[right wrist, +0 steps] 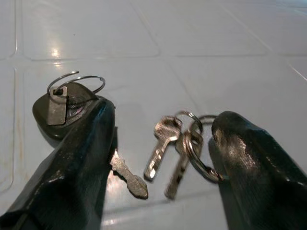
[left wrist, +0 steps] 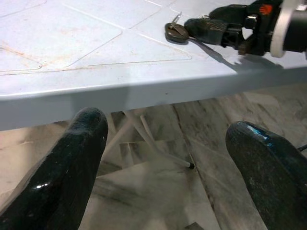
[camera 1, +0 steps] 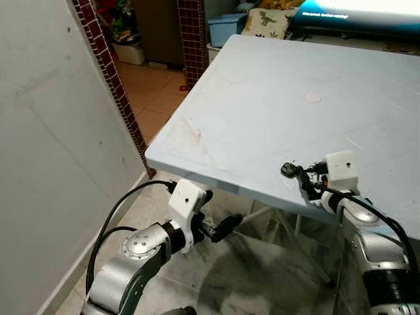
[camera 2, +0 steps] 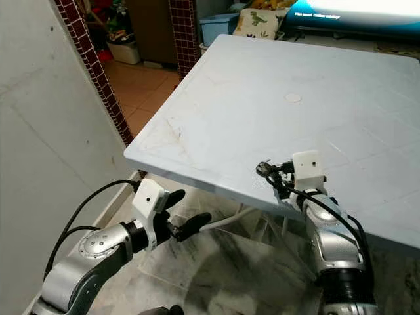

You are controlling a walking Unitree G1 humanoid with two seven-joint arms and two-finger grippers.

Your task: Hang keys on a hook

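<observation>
Our right gripper [right wrist: 163,158] sits low on the table [camera 1: 262,98] near its front edge, fingers apart, straddling the keys [right wrist: 175,148], which lie flat between them with a dark fob [right wrist: 57,108] just beside one finger. We should close squarely on the ring cluster, not the fob. Our left gripper [left wrist: 168,158] hangs spread in front of the table edge. We can see no hook anywhere.
</observation>
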